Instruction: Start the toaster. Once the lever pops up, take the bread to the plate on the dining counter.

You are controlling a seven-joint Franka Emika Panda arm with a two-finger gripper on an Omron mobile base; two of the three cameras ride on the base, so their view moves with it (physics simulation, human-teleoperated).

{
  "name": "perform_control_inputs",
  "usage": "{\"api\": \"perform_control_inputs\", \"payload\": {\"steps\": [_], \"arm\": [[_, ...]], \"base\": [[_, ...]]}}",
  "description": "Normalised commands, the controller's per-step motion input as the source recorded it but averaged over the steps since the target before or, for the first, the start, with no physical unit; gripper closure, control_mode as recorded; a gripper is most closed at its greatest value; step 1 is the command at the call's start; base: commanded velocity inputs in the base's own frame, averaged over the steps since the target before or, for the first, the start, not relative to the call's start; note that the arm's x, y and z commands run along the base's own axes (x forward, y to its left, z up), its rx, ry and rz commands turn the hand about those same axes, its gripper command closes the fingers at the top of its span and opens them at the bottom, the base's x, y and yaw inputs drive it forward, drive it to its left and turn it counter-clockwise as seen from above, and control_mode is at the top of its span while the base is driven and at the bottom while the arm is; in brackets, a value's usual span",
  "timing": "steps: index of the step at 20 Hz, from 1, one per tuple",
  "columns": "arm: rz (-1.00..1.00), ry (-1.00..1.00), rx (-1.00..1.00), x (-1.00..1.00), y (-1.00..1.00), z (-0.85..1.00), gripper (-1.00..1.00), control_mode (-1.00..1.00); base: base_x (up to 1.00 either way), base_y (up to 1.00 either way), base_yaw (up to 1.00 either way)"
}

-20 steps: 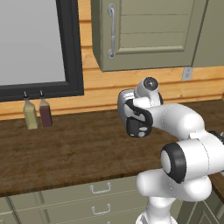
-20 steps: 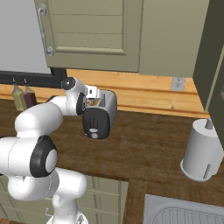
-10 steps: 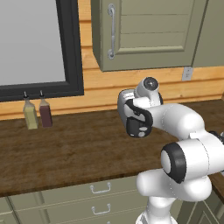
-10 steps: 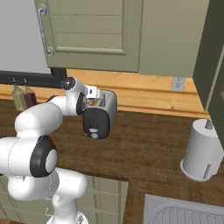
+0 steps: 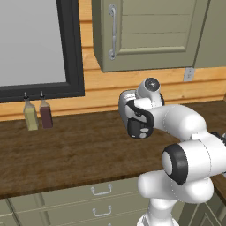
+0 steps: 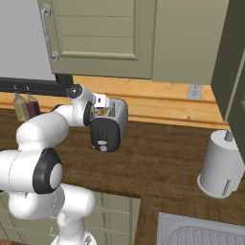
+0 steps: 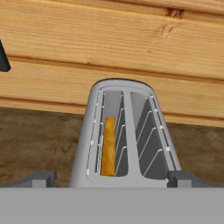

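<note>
At inspection the gripper [image 7: 111,178] stood open and empty directly above the toaster [image 7: 124,135] at centre frame, whose long axis ran away from the hand toward the plank wall, the bread [image 7: 108,145] seated in the left slot.

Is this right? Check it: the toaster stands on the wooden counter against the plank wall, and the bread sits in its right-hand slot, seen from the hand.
Not quite. In the hand view the bread sits in the left-hand slot of the toaster; the right-hand slot shows bare wire guides. The rest holds: the toaster stands on the wooden counter against the plank wall.
</note>
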Motion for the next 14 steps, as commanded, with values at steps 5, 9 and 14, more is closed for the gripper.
{"api": "perform_control_inputs", "payload": {"steps": [5,9,14], "arm": [[0.0,0.0,0.0,0.0,0.0,0.0,-1.0,-1.0],[0.0,0.0,0.0,0.0,0.0,0.0,-1.0,-1.0],[0.0,0.0,0.0,0.0,0.0,0.0,-1.0,-1.0]], "base": [[0.0,0.0,0.0],[0.0,0.0,0.0],[0.0,0.0,0.0]]}}
